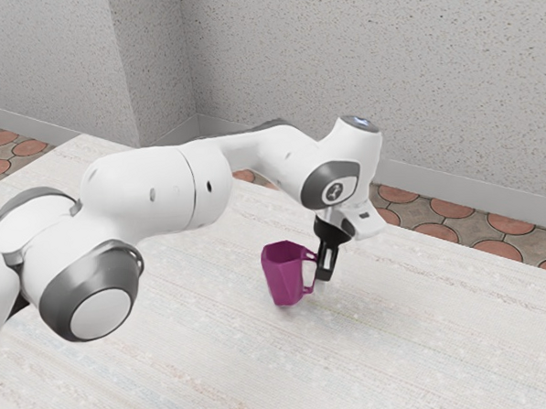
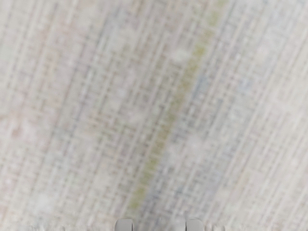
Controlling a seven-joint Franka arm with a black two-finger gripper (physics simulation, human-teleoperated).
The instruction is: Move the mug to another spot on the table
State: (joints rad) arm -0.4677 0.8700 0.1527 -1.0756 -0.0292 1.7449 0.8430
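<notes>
One broad table (image 1: 430,359) takes up most of your exterior view, its pale top streaked with fine lines; behind it you have a speckled grey wall (image 1: 399,65) and a strip of reddish tiled floor (image 1: 492,225). Your white arm (image 1: 163,199) comes in from the exterior view's left and bends down over the middle of the table. Below its hand is the magenta mug (image 1: 286,274), tilted, mouth upward, near the table's centre and well away from every edge, with its handle turned toward the exterior view's right. Your black gripper (image 1: 324,273) hangs at that handle side, right against the mug. You cannot tell from here whether it is clamped on the mug or merely beside it. Your wrist view looks down on bare table (image 2: 154,115).
</notes>
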